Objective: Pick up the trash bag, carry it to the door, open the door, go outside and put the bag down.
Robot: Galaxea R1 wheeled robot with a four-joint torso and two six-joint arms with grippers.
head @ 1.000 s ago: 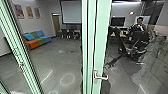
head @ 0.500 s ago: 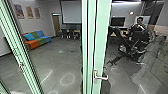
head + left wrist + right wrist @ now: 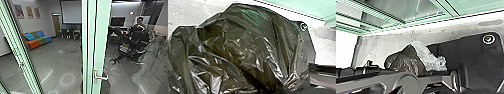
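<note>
Head view, door: at twelve to one o'clock, the pale green frame of the glass door (image 3: 103,37) stands close in front of the robot, with a metal handle (image 3: 101,77) on it.
Head view, second frame: another green upright (image 3: 21,56) leans across at ten o'clock.
Head view, sofa: over at eleven o'clock I see a sofa (image 3: 38,40) in orange, green and blue, near the wall with three framed pictures (image 3: 29,12).
Head view, screen: a pale projection screen (image 3: 71,12) hangs at twelve o'clock.
Head view, person: at one o'clock a person (image 3: 140,26) is behind the glass, beside a dark jointed shape (image 3: 122,37) whose nature I can't tell.
Left wrist view, trash bag: the dark, shiny trash bag (image 3: 243,50) bulges close by, its film drawn into tight folds at one spot.
Left wrist view, left jaws: I can't tell how wide they are or whether they grip the bag.
Right wrist view, trash bag: the bag bulges by the robot's dark plate, a pale crinkled patch (image 3: 427,56) against it, green-framed glass beyond.
Right wrist view, right jaws: opening and hold, I can't tell.
</note>
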